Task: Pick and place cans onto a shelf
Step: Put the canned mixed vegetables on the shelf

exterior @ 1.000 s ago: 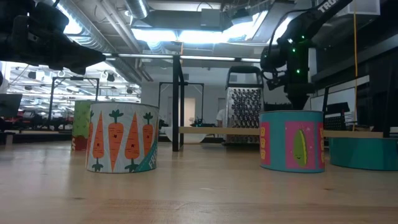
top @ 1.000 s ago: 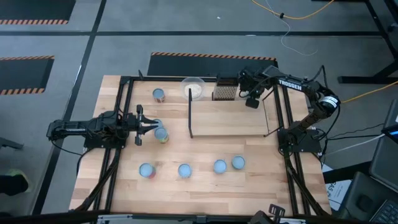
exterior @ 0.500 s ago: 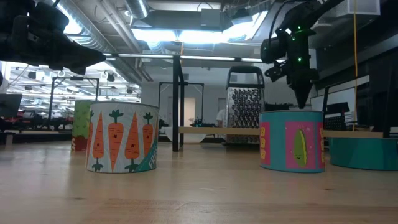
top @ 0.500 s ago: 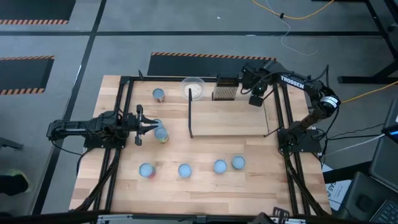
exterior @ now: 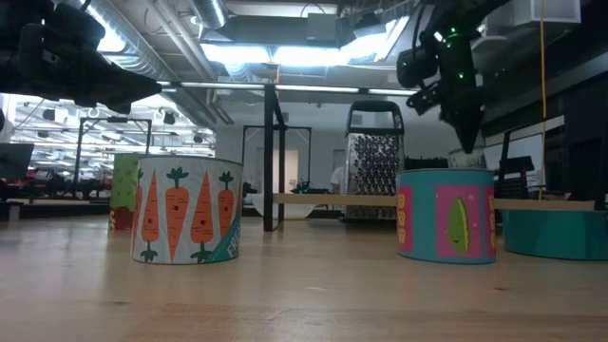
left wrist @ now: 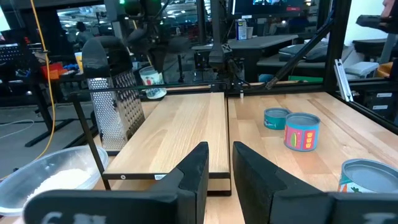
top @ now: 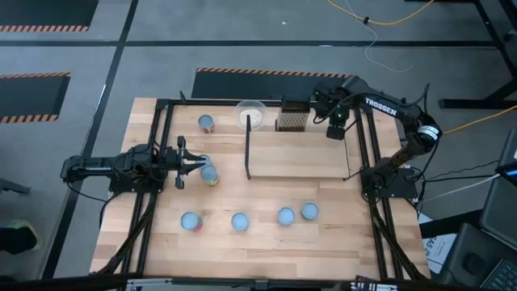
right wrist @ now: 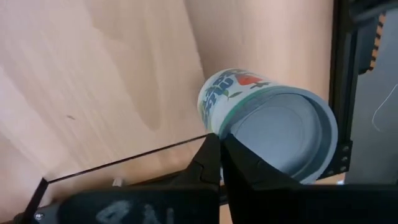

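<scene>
Cans lie scattered over the tabletop [top: 161, 242]: four in a row along our near side, at [top: 191, 221], [top: 240, 221], [top: 285, 216] and [top: 309, 211], one at the far left [top: 207, 123], and two [top: 210, 175] just in front of our left tool [top: 196, 164]. The shelf [top: 295, 153] sits in the middle of the tabletop, its black bar along the left edge, with the grater [top: 291, 120] and the whitish bowl [top: 251, 113] beside its far side.

Our right tool [top: 336, 132] hangs over the shelf's far right corner. Since a second ago it has drifted a little toward the right edge and risen; in the low view the arm [exterior: 456, 71] stands higher above the pink can [exterior: 447, 215]. Its fingers [right wrist: 214, 163] are pressed together, gripping a can by its rim, and the can [right wrist: 273, 121] shows just past them above the shelf.

Our left tool has not moved; its fingers [left wrist: 196, 171] stand spread apart, empty.
</scene>
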Robot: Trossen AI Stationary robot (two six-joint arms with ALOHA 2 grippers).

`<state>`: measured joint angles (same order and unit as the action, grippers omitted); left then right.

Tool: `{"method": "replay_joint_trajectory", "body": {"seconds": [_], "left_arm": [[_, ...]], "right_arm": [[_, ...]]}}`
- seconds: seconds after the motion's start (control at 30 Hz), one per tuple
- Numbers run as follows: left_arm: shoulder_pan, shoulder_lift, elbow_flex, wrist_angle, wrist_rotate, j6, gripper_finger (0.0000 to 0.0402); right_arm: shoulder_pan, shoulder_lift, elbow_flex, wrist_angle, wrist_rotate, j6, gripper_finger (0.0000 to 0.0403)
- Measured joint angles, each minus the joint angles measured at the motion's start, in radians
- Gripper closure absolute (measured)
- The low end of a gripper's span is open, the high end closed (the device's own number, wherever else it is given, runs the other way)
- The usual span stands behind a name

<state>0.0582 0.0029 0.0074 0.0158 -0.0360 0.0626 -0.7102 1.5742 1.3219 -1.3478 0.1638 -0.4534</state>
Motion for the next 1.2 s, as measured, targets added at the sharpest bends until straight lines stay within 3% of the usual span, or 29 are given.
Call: {"method": "replay_joint_trajectory", "body": {"seconds": [0.3,0.5,0.63,1.0,1.2], "left_arm": [[0.000,0.000,0.000,0.000,0.000,0.000,0.0335],[0.000,0.000,0.000,0.000,0.000,0.000,0.0335],[0.000,0.000,0.000,0.000,0.000,0.000,0.0335],[0.000,0.000,0.000,0.000,0.000,0.000,0.0335],[0.000,0.000,0.000,0.000,0.000,0.000,0.0335]], "right_arm": [[0.136,0.000,0.018,-0.078,-0.007,0.003,0.0399],[0.232,0.000,0.018,-0.080,-0.139,0.002,0.0399],[0.273,-0.028,0.009,-0.065,-0.136,-0.002,0.0399],[0.231,-0.310,-0.207,0.143,-0.127,-0.055,0.0400],[0.180,-0.377,-0.297,0.167,-0.128,-0.062,0.0398]]}}
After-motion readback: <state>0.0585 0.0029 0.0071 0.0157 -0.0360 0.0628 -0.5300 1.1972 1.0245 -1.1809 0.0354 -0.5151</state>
